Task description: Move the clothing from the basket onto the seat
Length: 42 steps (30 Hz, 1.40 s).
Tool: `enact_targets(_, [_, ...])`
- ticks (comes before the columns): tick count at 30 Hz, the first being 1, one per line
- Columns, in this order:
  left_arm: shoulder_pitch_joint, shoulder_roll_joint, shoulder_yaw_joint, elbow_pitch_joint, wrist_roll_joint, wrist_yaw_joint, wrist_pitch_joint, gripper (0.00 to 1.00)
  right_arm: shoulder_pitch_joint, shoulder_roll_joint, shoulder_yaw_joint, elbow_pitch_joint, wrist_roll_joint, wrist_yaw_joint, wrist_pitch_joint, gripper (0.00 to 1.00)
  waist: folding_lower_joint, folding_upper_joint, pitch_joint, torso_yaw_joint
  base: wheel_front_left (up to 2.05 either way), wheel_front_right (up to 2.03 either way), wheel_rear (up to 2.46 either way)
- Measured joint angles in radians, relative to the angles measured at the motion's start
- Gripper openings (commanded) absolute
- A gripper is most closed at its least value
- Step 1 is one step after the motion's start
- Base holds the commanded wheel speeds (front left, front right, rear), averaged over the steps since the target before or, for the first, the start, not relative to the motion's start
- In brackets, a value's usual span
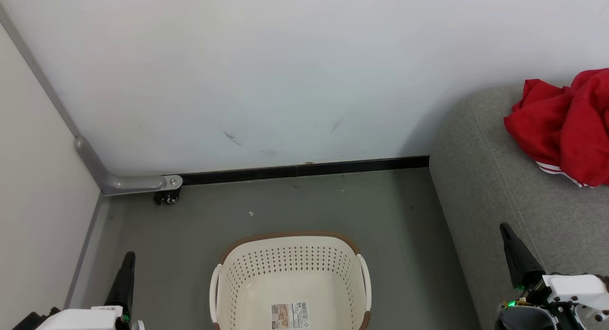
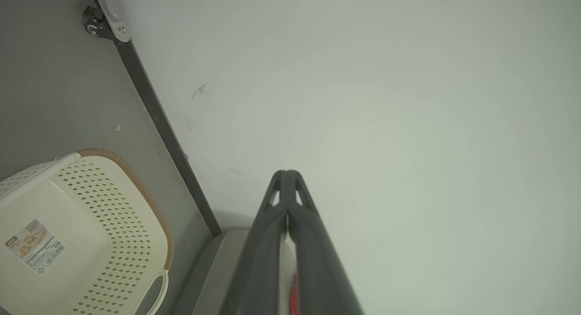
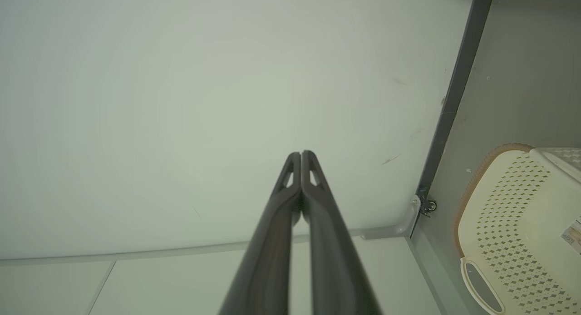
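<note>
Head view: the crumpled bright red fabric clothing with white stripe trim (image 1: 566,130) is lying on the large grey woven-fabric seat (image 1: 495,197) at the right. The cream-white perforated plastic basket with a brown rim (image 1: 290,263) is standing bare on the grey floor (image 1: 190,235), so the transfer is looking complete, and the left hand (image 1: 128,261) and right hand (image 1: 505,232) are best resting low, clear of the pile. Left wrist view, then right wrist view: each is settling what the head view's side-on profiles leave unclear, showing that hand's dark fingers meeting tip to tip, holding nothing.
</note>
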<state>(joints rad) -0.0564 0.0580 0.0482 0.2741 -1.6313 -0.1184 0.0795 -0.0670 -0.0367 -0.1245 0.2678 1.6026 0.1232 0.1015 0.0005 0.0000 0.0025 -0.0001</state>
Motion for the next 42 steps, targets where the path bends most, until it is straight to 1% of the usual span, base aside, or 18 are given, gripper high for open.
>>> enact_targets(42, [0.000, -0.001, 0.002, 0.003, 0.000, 0.000, 0.003, 0.00, 0.000, 0.000, -0.001, 0.000, 0.000, 0.000, 0.000, 0.00, -0.0002, 0.0000, 0.000, 0.000, 0.00, 0.00, 0.00])
